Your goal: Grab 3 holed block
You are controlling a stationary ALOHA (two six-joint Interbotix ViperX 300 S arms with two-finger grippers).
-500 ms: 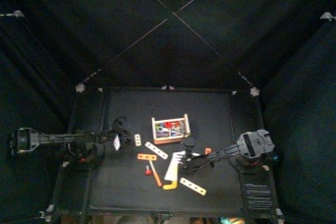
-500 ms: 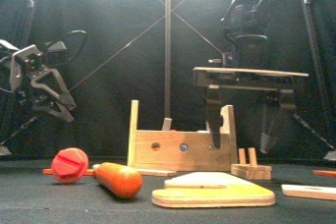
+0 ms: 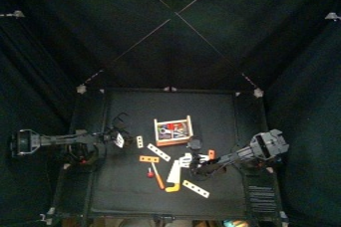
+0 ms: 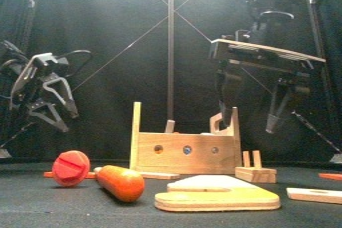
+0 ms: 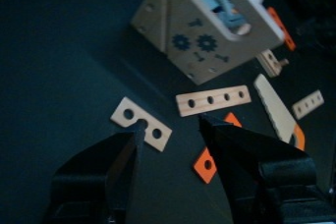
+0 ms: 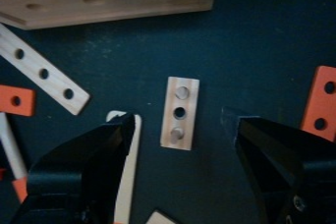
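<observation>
A pale wooden block with three holes (image 5: 213,99) lies flat on the black table beyond my left gripper (image 5: 184,164), which is open and empty. In the top view this gripper (image 3: 118,139) is left of the wooden box (image 3: 172,129). My right gripper (image 6: 184,174) is open and empty, and a small pale holed block (image 6: 180,112) lies between its spread jaws, below them; it has three holes. In the top view the right gripper (image 3: 202,160) hangs just in front of the box. In the front view it (image 4: 262,97) hangs open above the box (image 4: 185,148).
A two-holed block (image 5: 141,123), orange pieces (image 5: 206,164) and a long holed strip (image 6: 39,66) lie scattered around. In the front view, a red piece, a separate orange-handled tool (image 4: 100,176) and flat wooden pieces (image 4: 218,194) lie near the front edge.
My right gripper has risen and shifted slightly right in the front view. My left gripper has sunk a little and drifted left. No object has moved.
</observation>
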